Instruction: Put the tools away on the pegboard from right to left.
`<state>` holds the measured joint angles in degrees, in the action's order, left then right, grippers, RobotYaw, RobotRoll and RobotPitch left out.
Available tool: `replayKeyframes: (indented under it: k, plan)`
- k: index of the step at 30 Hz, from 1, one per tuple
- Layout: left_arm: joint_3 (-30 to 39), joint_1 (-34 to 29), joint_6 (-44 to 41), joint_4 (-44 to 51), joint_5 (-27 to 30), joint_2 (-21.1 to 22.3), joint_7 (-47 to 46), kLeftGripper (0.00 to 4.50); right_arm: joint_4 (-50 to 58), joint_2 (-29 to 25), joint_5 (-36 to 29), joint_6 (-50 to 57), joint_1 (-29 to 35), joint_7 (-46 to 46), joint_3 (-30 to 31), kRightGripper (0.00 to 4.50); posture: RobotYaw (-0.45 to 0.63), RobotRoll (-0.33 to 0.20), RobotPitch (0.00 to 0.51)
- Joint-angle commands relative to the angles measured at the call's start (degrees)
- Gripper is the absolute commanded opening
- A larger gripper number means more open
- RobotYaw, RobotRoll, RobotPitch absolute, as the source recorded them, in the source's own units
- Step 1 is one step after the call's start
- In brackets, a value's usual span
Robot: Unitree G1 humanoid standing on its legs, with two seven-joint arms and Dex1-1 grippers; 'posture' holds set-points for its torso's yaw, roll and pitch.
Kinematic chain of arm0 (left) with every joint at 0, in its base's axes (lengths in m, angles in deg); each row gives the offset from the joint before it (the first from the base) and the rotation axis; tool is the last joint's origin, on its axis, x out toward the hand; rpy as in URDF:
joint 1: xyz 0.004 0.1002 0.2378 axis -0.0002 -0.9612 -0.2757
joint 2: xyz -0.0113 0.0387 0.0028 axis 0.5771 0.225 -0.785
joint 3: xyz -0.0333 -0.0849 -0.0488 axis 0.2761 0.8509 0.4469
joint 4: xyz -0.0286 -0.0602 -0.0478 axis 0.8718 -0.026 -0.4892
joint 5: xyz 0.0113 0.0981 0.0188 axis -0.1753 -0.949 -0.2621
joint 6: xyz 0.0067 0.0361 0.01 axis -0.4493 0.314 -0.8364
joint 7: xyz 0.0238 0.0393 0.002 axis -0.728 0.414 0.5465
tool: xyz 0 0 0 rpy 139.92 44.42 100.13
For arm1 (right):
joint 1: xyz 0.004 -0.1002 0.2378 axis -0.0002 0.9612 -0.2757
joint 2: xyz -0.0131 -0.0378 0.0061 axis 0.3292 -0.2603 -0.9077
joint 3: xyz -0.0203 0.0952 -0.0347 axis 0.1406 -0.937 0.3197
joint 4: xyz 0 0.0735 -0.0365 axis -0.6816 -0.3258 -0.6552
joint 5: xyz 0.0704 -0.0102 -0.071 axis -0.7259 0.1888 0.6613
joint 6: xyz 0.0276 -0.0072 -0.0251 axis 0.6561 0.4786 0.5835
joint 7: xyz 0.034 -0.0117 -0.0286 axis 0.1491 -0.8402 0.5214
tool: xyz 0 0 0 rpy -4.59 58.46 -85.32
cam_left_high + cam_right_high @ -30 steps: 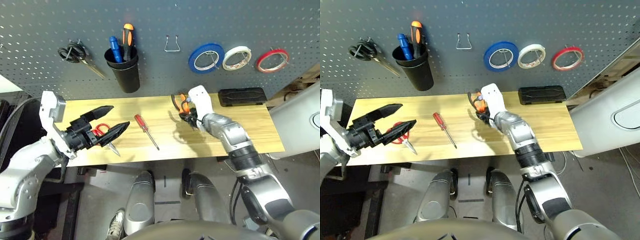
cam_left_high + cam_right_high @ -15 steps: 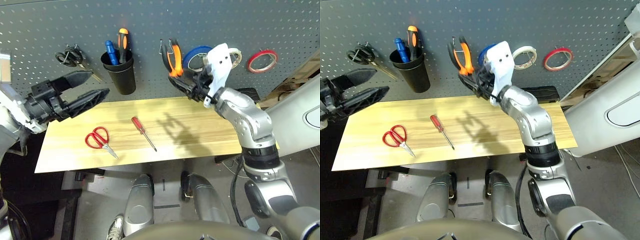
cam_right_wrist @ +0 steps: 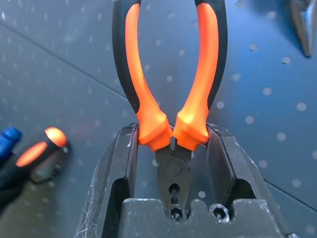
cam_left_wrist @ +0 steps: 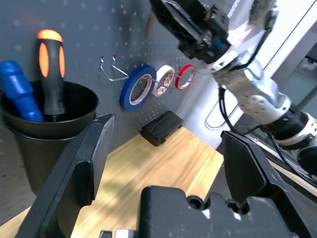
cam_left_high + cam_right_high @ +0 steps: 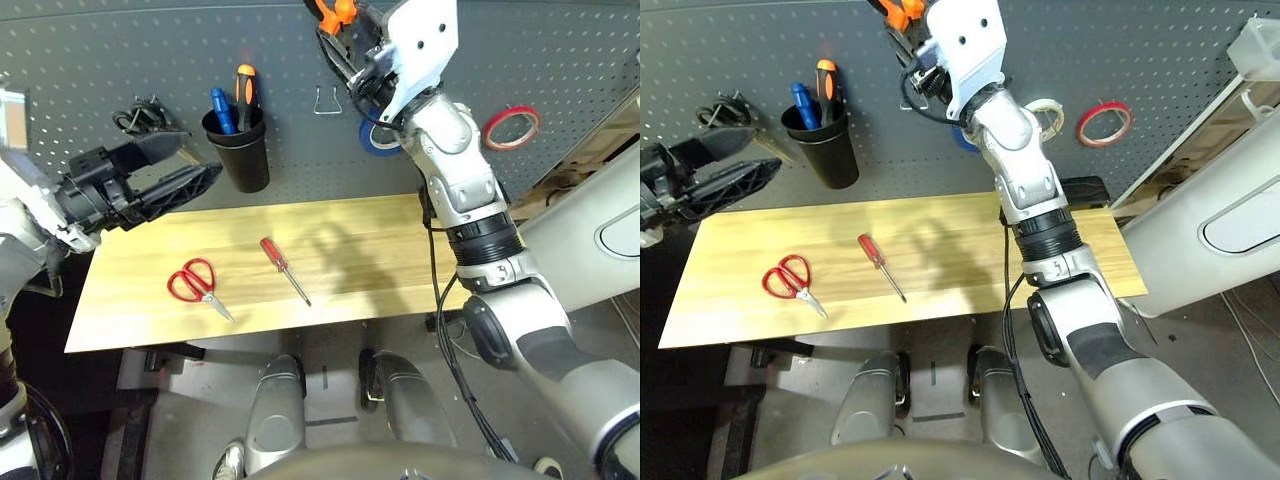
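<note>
While the left gripper (image 5: 170, 180) hung wide open and empty, the right gripper (image 3: 171, 148) clamped the pliers (image 3: 171, 74), raised against the pegboard (image 5: 560, 60); screwdriver (image 5: 284, 268) and scissors (image 5: 196, 284) lay on the table (image 5: 380, 250).

Blue tape roll (image 4: 138, 91), white tape roll (image 4: 164, 81) hung side by side; black case (image 4: 161, 127) on wooden table (image 5: 380, 250).
</note>
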<state>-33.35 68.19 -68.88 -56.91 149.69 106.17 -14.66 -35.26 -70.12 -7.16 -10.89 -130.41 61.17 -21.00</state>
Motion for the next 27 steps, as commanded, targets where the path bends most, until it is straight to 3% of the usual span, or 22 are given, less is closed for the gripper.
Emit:
replayKeyframes:
  k: [1,11,27]
  plan:
    - [-0.9,0.3,0.2,0.9,-0.6,-0.3,-0.1,4.50,-8.3,0.2,3.4,-8.1,-3.4,-2.7,0.9,2.11,0.16,0.000,0.094]
    - [-0.8,-0.5,-1.2,2.3,0.7,-0.1,-1.0,4.50,-22.1,3.4,5.2,-16.6,-7.3,-5.0,0.4,2.11,0.18,0.000,0.124]
    - [-0.2,-0.7,-3.5,3.7,2.3,0.5,-1.9,4.50,-25.0,3.7,9.5,-20.2,-6.0,-9.5,2.0,2.11,0.20,0.000,0.151]
